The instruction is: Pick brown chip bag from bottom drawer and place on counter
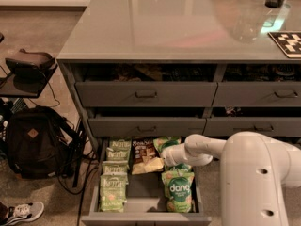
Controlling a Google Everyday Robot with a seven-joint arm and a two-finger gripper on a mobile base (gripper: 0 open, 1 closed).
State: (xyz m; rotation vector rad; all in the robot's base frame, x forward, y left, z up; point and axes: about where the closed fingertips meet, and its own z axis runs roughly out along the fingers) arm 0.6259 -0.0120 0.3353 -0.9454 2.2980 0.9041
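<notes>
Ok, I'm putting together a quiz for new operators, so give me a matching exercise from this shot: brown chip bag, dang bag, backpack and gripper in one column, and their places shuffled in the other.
Things
1. brown chip bag
2. dang bag
3. backpack
4. gripper

Places
A. on the floor, far left of the picture
B. in the open bottom drawer, at the right edge of the brown chip bag
C. rear middle of the bottom drawer
D. front right of the bottom drawer

Pairs: 1-C, 2-D, 3-A, 4-B
</notes>
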